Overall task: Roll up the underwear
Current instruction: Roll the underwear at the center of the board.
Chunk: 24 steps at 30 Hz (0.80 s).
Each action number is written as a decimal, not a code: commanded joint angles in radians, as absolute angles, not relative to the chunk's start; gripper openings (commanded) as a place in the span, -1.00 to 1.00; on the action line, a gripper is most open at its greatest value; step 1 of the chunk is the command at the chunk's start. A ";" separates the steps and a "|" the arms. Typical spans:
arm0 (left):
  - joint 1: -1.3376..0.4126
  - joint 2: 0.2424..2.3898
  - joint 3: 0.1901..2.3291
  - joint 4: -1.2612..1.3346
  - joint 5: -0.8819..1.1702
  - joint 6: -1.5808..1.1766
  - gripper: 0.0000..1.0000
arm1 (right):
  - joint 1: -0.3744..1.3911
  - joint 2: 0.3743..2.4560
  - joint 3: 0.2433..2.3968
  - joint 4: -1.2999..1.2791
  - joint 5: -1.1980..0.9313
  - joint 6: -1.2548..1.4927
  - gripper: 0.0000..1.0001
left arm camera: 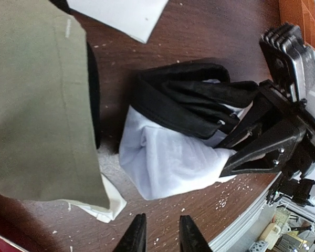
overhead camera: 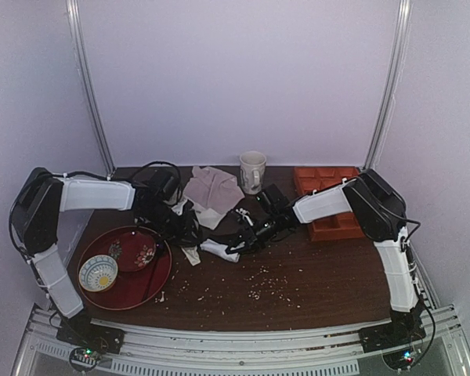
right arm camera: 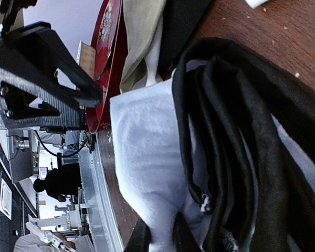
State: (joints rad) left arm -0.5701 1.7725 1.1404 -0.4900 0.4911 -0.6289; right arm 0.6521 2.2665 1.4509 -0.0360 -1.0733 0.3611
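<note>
The underwear (left arm camera: 168, 157) is a bunched white bundle with black hems, lying on the brown table; it also shows in the top view (overhead camera: 222, 248) and the right wrist view (right arm camera: 147, 157). My right gripper (right arm camera: 161, 239) is shut on its white fabric, which fills the gap between the fingers. It reaches in from the right in the left wrist view (left arm camera: 262, 149) and the top view (overhead camera: 243, 237). My left gripper (left arm camera: 163, 239) is open and empty, its fingers a narrow gap apart just short of the bundle; in the top view (overhead camera: 189, 231) it is left of the bundle.
An olive-beige garment (left arm camera: 37, 94) lies left of the underwear. A pale pinkish-grey cloth (overhead camera: 211, 192), a white mug (overhead camera: 252, 171) and an orange tray (overhead camera: 329, 200) stand at the back. A red plate (overhead camera: 133, 266) with a bowl (overhead camera: 98, 272) is front left. Crumbs (overhead camera: 266, 286) dot the table.
</note>
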 commanded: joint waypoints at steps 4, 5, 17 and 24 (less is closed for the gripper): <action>-0.630 1.793 1.164 -0.425 0.465 -0.654 -0.38 | 0.619 2.335 1.390 -0.064 -0.953 0.561 -1.00; -0.635 1.800 1.167 -0.421 0.461 -0.656 -0.38 | 0.617 2.337 1.390 -0.066 -0.953 0.571 -1.00; -0.648 1.872 1.232 -0.367 0.434 -0.676 -0.37 | 0.611 2.355 1.426 -0.177 -0.907 0.589 -1.00; -0.659 1.907 1.268 -0.357 0.430 -0.683 -0.37 | 0.611 2.349 1.468 -0.240 -0.884 0.576 -1.00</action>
